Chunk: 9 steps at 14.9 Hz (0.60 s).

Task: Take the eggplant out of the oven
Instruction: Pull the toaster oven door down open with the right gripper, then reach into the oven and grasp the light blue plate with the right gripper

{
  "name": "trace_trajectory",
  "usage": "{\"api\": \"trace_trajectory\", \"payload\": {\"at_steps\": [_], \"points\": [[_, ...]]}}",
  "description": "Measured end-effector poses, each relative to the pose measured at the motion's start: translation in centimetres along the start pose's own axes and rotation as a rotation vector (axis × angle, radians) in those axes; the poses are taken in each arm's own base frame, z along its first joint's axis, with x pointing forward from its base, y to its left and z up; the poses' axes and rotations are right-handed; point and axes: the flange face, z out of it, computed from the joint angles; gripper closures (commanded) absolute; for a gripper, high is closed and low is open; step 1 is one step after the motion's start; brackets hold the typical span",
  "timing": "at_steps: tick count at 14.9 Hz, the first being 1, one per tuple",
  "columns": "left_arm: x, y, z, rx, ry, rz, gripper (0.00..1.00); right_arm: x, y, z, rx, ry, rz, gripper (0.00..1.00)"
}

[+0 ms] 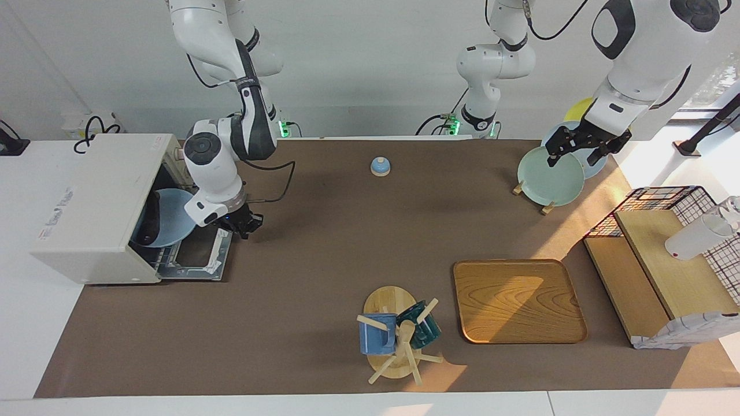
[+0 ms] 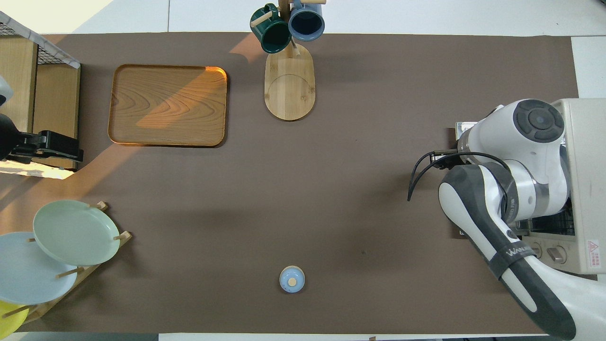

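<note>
The cream-white oven (image 1: 87,202) stands at the right arm's end of the table, its door (image 1: 191,260) dropped open. Inside, a light blue plate (image 1: 173,214) carries the dark eggplant (image 1: 150,222), partly out past the opening. My right gripper (image 1: 243,226) hangs low over the edge of the open door, beside the plate and apart from the eggplant. In the overhead view the right arm covers the oven's (image 2: 587,142) front, and the eggplant is hidden. My left gripper (image 1: 578,156) is open and empty, up between the plate rack (image 1: 546,202) and the wooden shelf, and waits.
A small blue bell (image 1: 380,166) sits near the robots at mid-table. A wooden tray (image 1: 517,300) and a mug tree (image 1: 399,335) with two mugs stand farther out. A wooden shelf with a wire basket (image 1: 665,271) stands at the left arm's end.
</note>
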Motion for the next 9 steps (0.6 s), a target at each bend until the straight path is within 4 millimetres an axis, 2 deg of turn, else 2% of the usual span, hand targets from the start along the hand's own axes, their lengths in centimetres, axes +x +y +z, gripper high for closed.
{"api": "trace_trajectory", "payload": {"at_steps": [2, 5, 7, 9], "points": [[0.0, 0.0, 0.0, 0.0, 0.0, 0.0, 0.0, -0.1, 0.9, -2.0, -0.06, 0.003, -0.024, 0.34], [0.0, 0.0, 0.0, 0.0, 0.0, 0.0, 0.0, -0.8, 3.3, -3.2, -0.136, -0.026, -0.069, 0.34], [0.0, 0.0, 0.0, 0.0, 0.0, 0.0, 0.0, -1.0, 5.9, -3.1, -0.14, -0.04, -0.08, 0.35], [0.0, 0.0, 0.0, 0.0, 0.0, 0.0, 0.0, -1.3, 8.3, -1.9, -0.133, -0.045, -0.085, 0.46]]}}
